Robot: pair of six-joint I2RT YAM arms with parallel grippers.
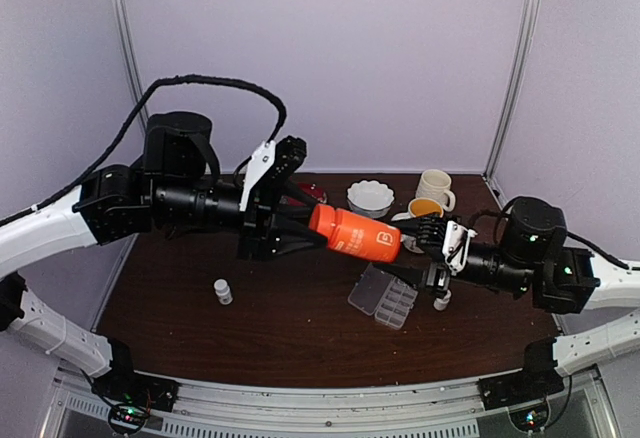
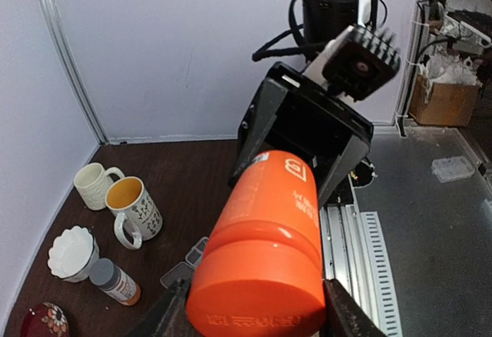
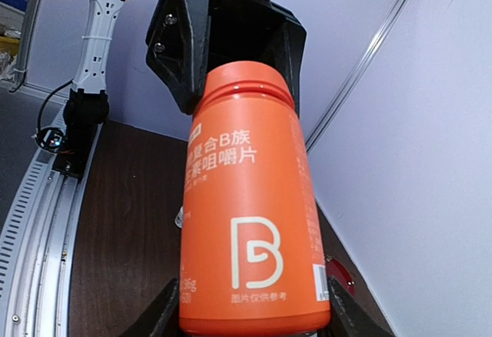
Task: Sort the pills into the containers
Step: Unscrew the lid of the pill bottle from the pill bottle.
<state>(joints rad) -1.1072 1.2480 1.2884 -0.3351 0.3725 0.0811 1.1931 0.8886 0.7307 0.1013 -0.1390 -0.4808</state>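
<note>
An orange bottle (image 1: 356,235) hangs tilted above the table, held at both ends. My left gripper (image 1: 314,228) is shut on its cap end; the cap (image 2: 257,302) fills the gap between the left fingers (image 2: 163,315). My right gripper (image 1: 413,239) is shut on its base end, where the bottle's body (image 3: 250,229) stands between the right fingers (image 3: 157,315). The containers are the compartments of a clear organiser box (image 1: 383,296) lying on the table below the bottle, also seen in the left wrist view (image 2: 187,265). No pills show in any view.
On the dark table stand a small white-capped vial (image 1: 223,291), a white fluted bowl (image 1: 370,196), two mugs (image 1: 434,187) (image 2: 135,210) and a grey-capped amber bottle (image 2: 115,281). A red dish (image 1: 313,192) lies at the back. Walls enclose the back and sides.
</note>
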